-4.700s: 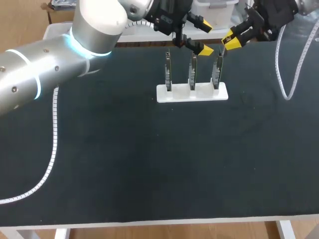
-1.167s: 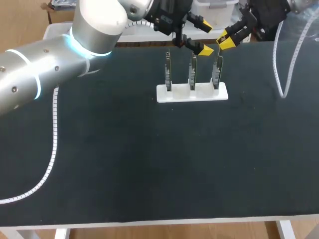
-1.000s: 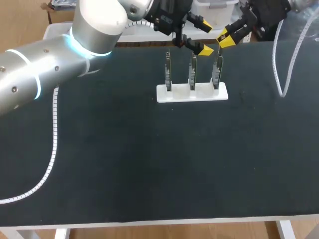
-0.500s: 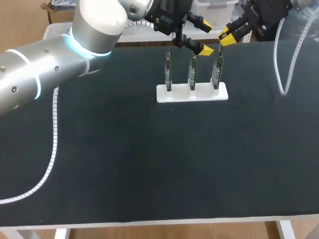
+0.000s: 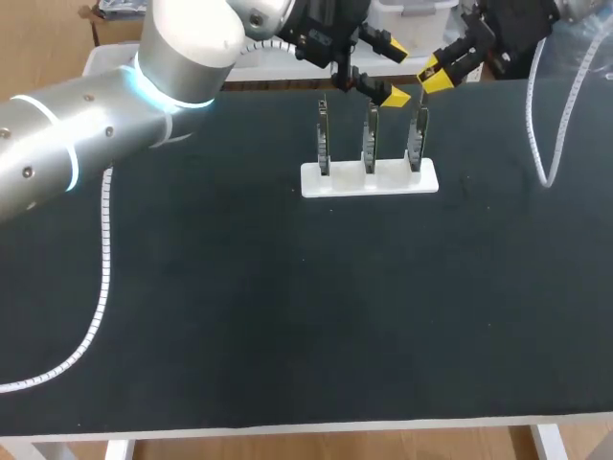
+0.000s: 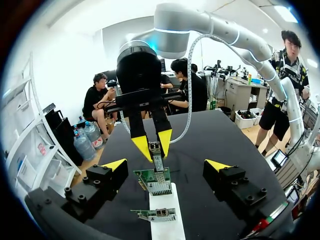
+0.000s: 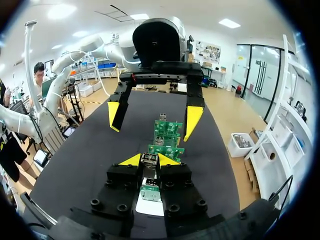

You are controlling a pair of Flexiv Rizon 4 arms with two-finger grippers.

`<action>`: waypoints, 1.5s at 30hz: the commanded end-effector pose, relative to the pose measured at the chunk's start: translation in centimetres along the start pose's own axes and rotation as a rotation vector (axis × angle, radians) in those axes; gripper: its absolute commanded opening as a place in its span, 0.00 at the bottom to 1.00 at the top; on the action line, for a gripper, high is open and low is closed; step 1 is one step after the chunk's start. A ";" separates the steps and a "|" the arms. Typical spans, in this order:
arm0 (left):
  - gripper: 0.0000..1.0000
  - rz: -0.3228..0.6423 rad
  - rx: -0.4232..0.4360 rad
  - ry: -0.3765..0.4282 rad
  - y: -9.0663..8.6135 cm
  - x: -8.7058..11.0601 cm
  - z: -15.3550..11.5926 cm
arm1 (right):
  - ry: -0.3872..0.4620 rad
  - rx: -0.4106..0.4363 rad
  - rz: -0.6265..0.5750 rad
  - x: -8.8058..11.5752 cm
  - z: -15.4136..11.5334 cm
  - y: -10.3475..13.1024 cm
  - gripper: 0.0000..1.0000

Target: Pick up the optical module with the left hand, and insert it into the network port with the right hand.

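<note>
Gripping silver boxy optical module (image 7: 149, 159) in right tool (image 5: 436, 75) | left tool (image 6: 166, 165) wide above 3 green boards (image 6: 156, 181)

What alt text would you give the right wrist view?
The right tool is shut on a small silver optical module, just above the nearest of three upright green circuit boards in a white holder block. Beyond the boards, the left tool hangs open over the black table.

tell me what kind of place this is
Probably a robotics lab workbench: a left arm and a right arm meet over a black table where a white holder keeps three small circuit boards upright.
</note>
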State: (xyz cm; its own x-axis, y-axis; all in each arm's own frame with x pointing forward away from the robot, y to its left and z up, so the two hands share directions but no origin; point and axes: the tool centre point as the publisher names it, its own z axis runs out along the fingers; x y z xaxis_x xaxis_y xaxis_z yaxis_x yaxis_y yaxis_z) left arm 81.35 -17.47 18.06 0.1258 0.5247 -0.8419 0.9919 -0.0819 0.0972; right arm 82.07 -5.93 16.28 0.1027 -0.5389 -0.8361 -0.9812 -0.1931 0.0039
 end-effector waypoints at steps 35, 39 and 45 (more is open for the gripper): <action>1.00 -0.001 0.001 0.004 0.0 -0.1 0.0 | 0.016 -0.018 0.025 0.7 -0.3 -1.1 0.00; 1.00 -0.001 0.001 0.004 0.0 -0.1 0.0 | 0.024 -0.028 0.022 0.6 -0.2 -1.2 0.00; 1.00 -0.001 0.001 0.004 0.0 -0.1 0.0 | 0.039 -0.041 0.021 0.5 -0.1 -1.3 0.00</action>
State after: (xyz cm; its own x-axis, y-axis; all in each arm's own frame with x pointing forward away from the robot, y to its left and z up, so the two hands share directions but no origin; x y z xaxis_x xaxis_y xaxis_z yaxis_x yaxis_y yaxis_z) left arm 81.35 -17.47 18.06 0.1258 0.5247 -0.8419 0.9919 -0.0819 0.0972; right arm 82.31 -6.18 15.87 0.0910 -0.5699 -0.8167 -0.9832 -0.1818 0.0173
